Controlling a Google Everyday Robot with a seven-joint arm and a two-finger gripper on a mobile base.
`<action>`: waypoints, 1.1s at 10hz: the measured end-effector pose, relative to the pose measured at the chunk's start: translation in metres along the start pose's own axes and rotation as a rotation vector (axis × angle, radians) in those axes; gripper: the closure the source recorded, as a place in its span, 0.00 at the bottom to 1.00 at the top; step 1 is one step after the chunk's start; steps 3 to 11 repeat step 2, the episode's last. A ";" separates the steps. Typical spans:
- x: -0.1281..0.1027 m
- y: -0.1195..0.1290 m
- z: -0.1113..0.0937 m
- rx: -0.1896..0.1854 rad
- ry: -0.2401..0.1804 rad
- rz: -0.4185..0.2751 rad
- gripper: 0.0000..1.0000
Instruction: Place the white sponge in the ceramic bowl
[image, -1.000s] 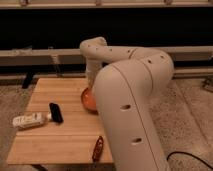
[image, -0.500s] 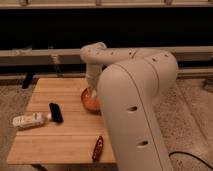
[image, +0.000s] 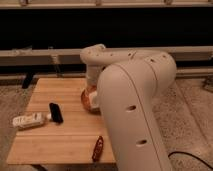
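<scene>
The ceramic bowl (image: 87, 100), orange inside, sits on the wooden table (image: 65, 137) near its right edge, and my arm covers most of it. My white arm reaches over from the right and bends down, so my gripper (image: 92, 91) hangs right over the bowl, largely hidden by the arm. A pale patch shows at the bowl under the gripper. I cannot tell whether it is the white sponge. No sponge shows elsewhere on the table.
A long white packet-like object (image: 30, 120) lies at the table's left edge, with a small black object (image: 55, 112) beside it. A dark red object (image: 98, 148) lies near the front edge. A dark wall and rail run behind the table.
The arm's upper joint has sunk slightly over the bowl. The objects on the table have not moved.
</scene>
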 end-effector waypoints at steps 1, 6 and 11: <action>0.000 -0.001 0.001 0.000 -0.002 0.001 0.05; 0.000 -0.003 0.003 0.000 -0.001 0.003 0.05; 0.000 -0.003 0.003 0.000 -0.001 0.003 0.05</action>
